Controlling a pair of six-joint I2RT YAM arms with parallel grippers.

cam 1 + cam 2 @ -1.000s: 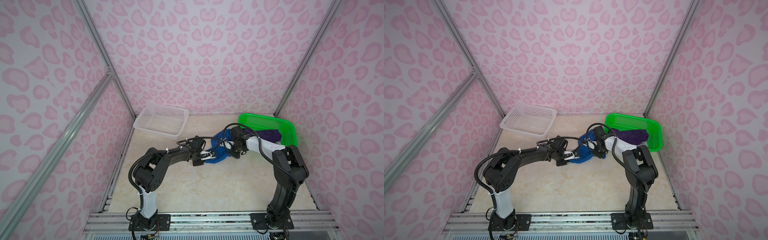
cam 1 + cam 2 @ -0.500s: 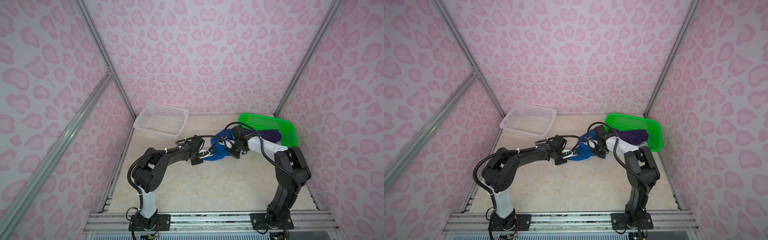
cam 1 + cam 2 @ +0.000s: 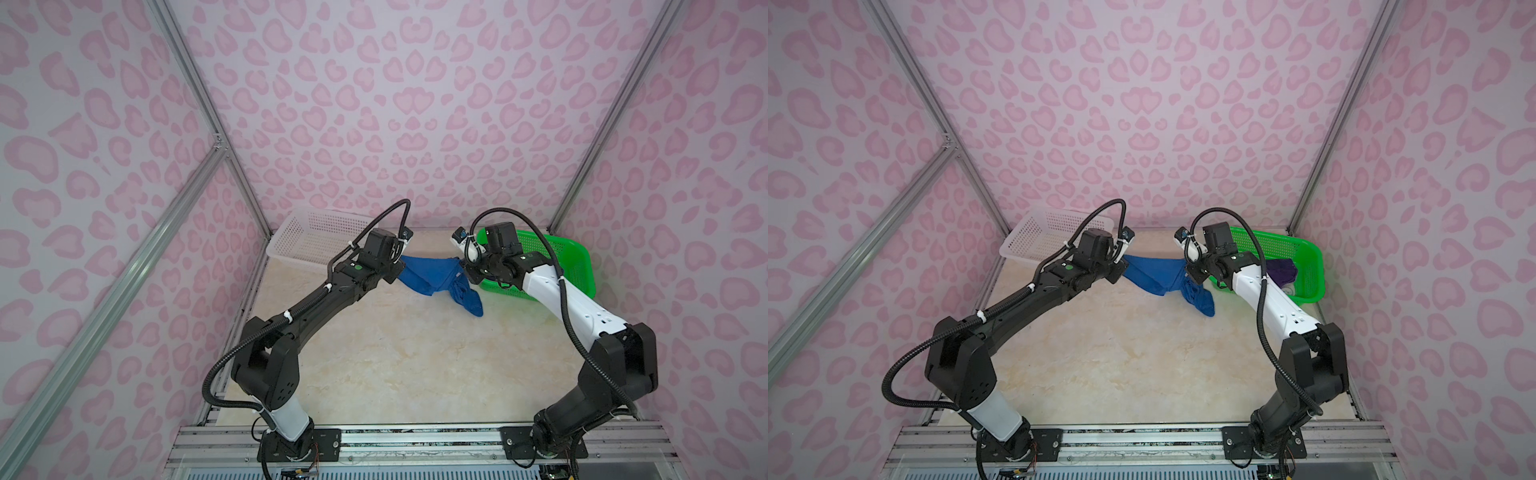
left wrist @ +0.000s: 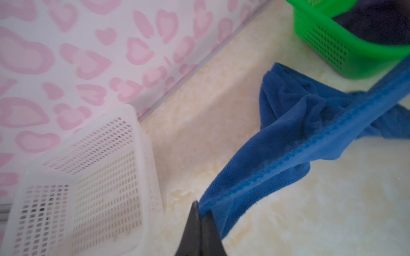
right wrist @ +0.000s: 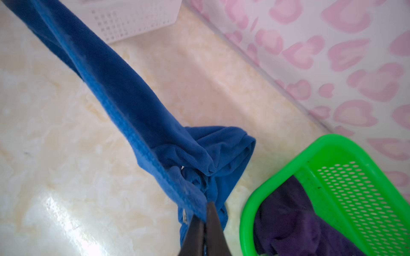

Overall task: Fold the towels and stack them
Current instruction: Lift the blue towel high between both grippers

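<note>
Open tabletop (image 3: 395, 365); left pincer (image 4: 200, 210), right pincer (image 5: 206, 212) stretch blue towel (image 3: 424, 274) hem.

Plain royal blue towel (image 3: 424, 276). Plain dark purple towel (image 3: 1281, 269). Bright green basket (image 3: 579, 270), white basket (image 3: 307, 237), both perforated. Cream marbled bench (image 3: 395, 365). Pale walls (image 3: 395, 104) with pink blotches.

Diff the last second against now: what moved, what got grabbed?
Left gripper and right gripper, each shut on the blue towel, rose and drew it up from its heap on the table. One edge now runs taut between them and the rest hangs below. Unchanged: purple towel in the green basket, white basket at the back left.
</note>
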